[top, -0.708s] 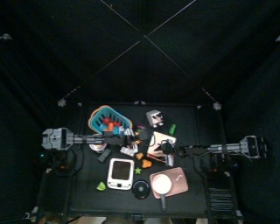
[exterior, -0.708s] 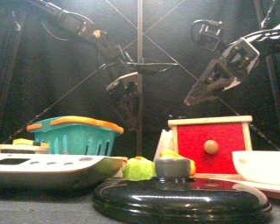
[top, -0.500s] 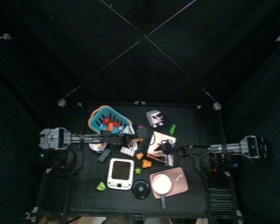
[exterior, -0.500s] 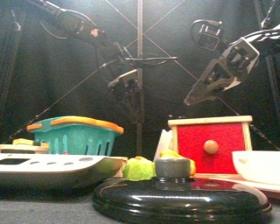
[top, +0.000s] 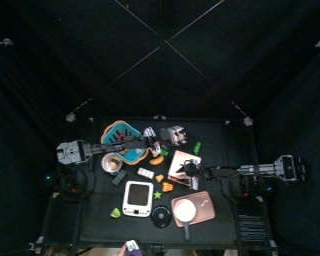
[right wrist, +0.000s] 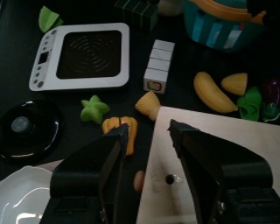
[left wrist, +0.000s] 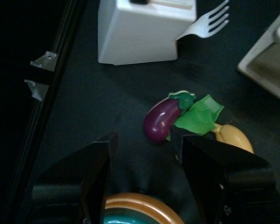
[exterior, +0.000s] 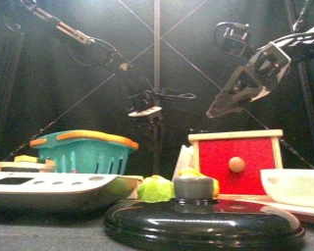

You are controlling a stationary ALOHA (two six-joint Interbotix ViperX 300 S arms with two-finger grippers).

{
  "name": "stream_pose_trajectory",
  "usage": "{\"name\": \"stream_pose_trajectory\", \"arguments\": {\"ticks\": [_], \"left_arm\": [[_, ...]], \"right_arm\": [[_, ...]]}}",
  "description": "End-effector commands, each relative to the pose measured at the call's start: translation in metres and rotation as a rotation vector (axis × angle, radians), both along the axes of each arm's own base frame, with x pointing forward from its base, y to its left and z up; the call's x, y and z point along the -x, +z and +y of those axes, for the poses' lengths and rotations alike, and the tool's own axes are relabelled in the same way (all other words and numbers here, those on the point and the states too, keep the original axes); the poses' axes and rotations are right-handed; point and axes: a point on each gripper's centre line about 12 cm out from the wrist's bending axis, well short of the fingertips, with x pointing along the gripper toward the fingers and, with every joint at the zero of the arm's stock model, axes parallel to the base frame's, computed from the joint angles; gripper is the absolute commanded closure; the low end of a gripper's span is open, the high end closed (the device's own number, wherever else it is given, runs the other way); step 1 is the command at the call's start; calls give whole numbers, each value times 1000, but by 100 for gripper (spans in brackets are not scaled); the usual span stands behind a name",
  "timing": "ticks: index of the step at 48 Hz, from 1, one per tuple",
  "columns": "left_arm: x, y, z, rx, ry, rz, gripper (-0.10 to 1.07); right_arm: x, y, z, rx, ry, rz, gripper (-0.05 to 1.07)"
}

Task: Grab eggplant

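Observation:
The eggplant (left wrist: 161, 118) is small and purple and lies on the black table beside a green leafy piece (left wrist: 199, 114) and a yellow piece (left wrist: 233, 136). My left gripper (left wrist: 145, 154) hangs above it, open wide, with the eggplant showing just beyond the gap between its jaws. From above, the left gripper (top: 145, 151) is beside the teal basket (top: 121, 135). In the front view the left gripper (exterior: 146, 104) hangs over the table's middle and the eggplant is hidden. My right gripper (right wrist: 145, 131) stands open over a wooden board (right wrist: 224, 144), holding nothing. The eggplant (right wrist: 278, 93) shows at that view's edge.
A white toy cooktop, a black lid (right wrist: 24, 128) and a white bowl (right wrist: 20, 197) lie near the front. A red box (exterior: 235, 159) stands at the front right. A white box (left wrist: 140, 31) and a fork (left wrist: 215, 15) lie close to the eggplant.
The left arm has reached farther in over the table and its gripper has stayed at about the same height. The right arm has not moved.

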Motion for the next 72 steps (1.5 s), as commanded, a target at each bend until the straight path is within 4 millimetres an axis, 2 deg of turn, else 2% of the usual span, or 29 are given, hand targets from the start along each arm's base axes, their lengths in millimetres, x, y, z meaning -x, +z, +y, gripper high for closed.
{"name": "stream_pose_trajectory", "arguments": {"ticks": [1, 15, 24, 38, 51, 72], "left_arm": [[-7, 15, 9, 4, 18, -45, 11], [-7, -14, 15, 115, 42, -18, 10], [-7, -15, 14, 136, 12, -12, 10], [-9, -29, 22, 176, 29, -5, 9], [-6, -34, 31, 175, 37, 5, -5], [-6, -49, 34, 187, 43, 28, -5]], "right_arm": [[-1, 10, 0, 2, 2, -34, 22], [-2, 11, 0, 3, 3, -36, 22], [-2, 11, 0, 4, 1, -37, 22], [-2, 11, 0, 4, 1, -37, 22], [-2, 11, 0, 5, 2, -37, 22], [-3, 11, 0, 5, 2, -36, 22]]}}
